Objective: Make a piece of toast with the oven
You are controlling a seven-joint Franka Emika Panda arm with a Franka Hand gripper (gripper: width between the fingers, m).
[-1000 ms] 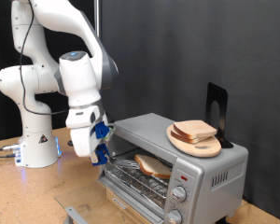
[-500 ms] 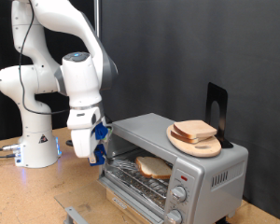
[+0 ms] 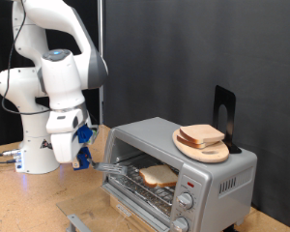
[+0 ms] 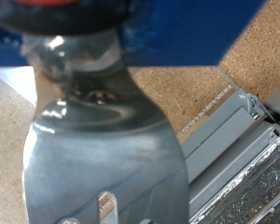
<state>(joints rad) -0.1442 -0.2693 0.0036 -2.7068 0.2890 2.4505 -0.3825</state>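
Against the black backdrop (image 3: pixel 184 48) I see the arm (image 3: pixel 53 87) standing at the exterior view's left, its white base on the tan table (image 3: pixel 29 203). Right of it sits the oven (image 3: pixel 198 159), door down, with the rack (image 3: pixel 150 186) showing in the mouth. On that rack lies the toast (image 3: pixel 160 175), flat, inside the opening and near the front edge. Above, on the oven's roof, a round board (image 3: pixel 203 147) carries a pile of slices (image 3: pixel 200 134), with a dark stand (image 3: pixel 223 114) upright behind it near the roof's right edge.

My gripper (image 3: pixel 81 145) hangs low between the arm's base and the oven's left side, outside the mouth and apart from the toast. A metal spatula (image 3: pixel 111 168) juts from it toward the oven, its blade reaching just into the left side of the oven's mouth. Bare tabletop lies under and in front of the gripper, down to the exterior view's bottom left.

From the wrist view, the spatula (image 4: pixel 103 140) fills most of the picture, a shiny slotted blade clamped under the blue fingers (image 4: pixel 177 28); so the fingers are closed on its handle. Speckled tabletop (image 4: pixel 233 65) and the oven's door edge (image 4: pixel 238 154) show past it.
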